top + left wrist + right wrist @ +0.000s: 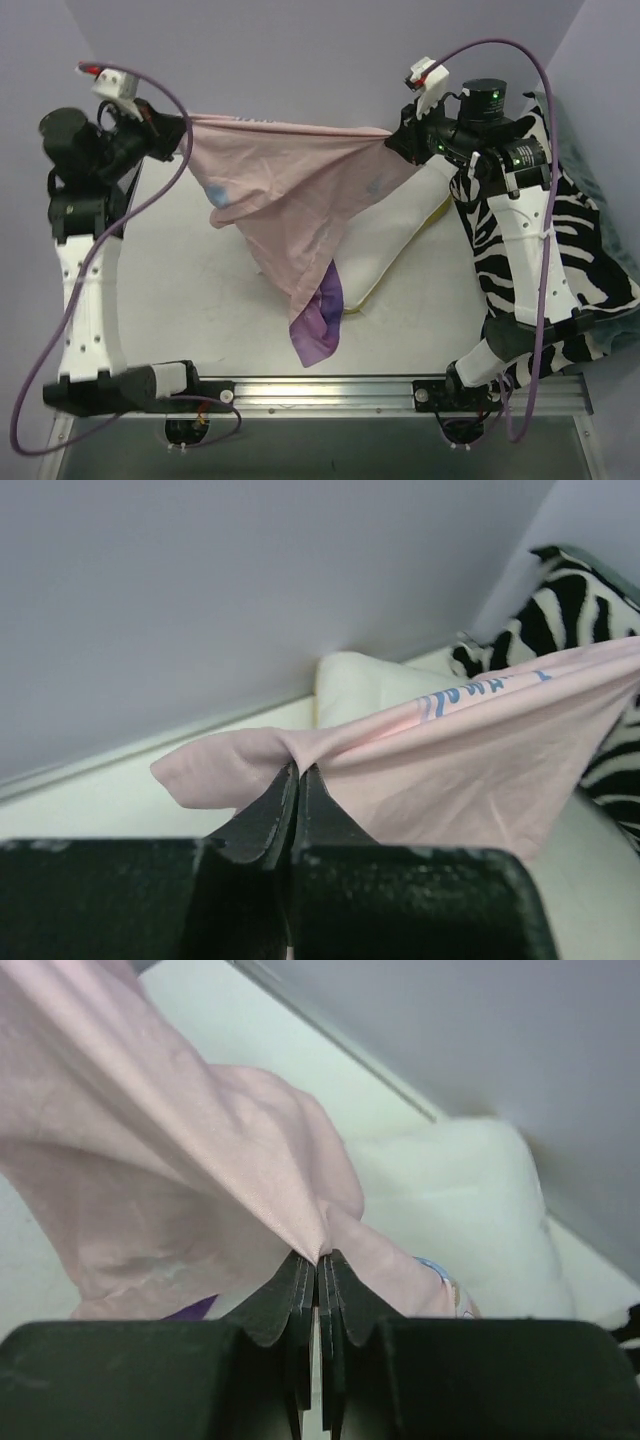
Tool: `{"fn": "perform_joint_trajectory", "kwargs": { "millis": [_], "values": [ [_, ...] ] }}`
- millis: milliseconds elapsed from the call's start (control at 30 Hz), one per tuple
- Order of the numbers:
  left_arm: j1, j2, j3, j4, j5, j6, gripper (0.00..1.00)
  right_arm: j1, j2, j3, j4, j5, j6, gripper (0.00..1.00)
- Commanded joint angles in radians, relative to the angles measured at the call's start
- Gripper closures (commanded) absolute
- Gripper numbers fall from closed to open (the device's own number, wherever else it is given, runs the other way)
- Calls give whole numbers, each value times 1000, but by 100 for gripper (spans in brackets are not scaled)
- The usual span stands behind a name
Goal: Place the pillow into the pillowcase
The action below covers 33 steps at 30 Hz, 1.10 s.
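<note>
Pinching the pillowcase (290, 190) tight, your left gripper (297, 770) holds one pink corner and your right gripper (320, 1258) holds another, both with jaws squeezed together on the cloth. The case hangs stretched between them, and its purple tip droops down in the middle. The pillow (400, 235) lies on the table (180, 280) just below your right gripper, partly covered by the cloth.
</note>
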Motion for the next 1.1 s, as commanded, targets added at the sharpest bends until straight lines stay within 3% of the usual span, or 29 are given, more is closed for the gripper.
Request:
{"fn": "perform_joint_trajectory", "kwargs": {
  "millis": [0,100,300,500,633,700,867,1000,1067],
  "values": [
    [72,-266,-89,-56,-309,148,100,66,39,175,-71,152,-109,100],
    [77,-467,-129,-132,-447,193,100,122,34,251,-13,214,-131,100],
    [75,-709,-46,-325,-725,268,100,264,-125,159,225,288,-177,100],
    [98,-754,77,-435,-824,322,100,341,-208,139,375,317,-235,100],
    [92,-740,46,-435,-870,360,100,398,-182,118,449,324,-310,100],
    [71,-718,-7,-406,-931,386,100,419,-147,59,507,326,-350,100],
    [31,-677,-337,-125,-980,470,100,421,17,-11,665,366,-384,100],
    [60,-520,-521,89,-959,480,100,421,329,157,774,454,-407,100],
    [132,-433,-563,211,-913,442,100,415,454,244,879,490,-434,100]
  ]
}}
